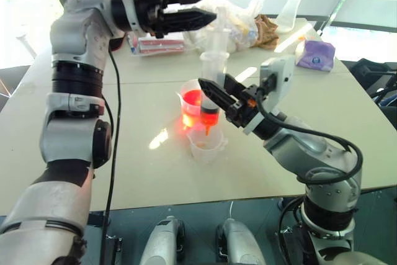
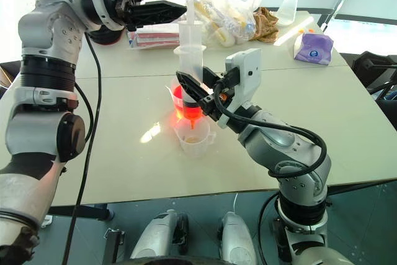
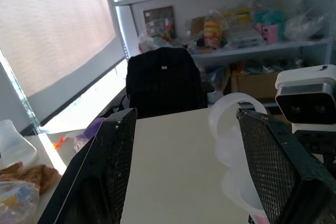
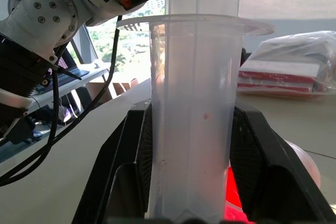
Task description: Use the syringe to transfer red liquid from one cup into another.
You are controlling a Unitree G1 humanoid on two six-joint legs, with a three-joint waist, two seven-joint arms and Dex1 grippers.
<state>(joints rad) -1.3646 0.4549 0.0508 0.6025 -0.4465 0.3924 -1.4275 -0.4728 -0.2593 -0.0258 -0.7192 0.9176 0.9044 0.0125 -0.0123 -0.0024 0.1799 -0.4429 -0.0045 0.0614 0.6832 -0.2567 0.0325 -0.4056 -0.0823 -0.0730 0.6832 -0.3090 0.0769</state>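
Two claws | right claw [image 1: 214, 100] grips syringe [image 1: 212, 85] over shorter cup [image 1: 205, 144] | left claw [image 1: 198, 4] open, empty | left wrist: backpack [image 3: 164, 80]

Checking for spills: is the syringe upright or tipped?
Upright: the syringe stands vertical in the right gripper, tip above the shorter cup.

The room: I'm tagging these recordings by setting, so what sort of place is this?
Probably a lab or workshop storeroom: a conical flask on the white table, cluttered shelves behind, and a black chair.
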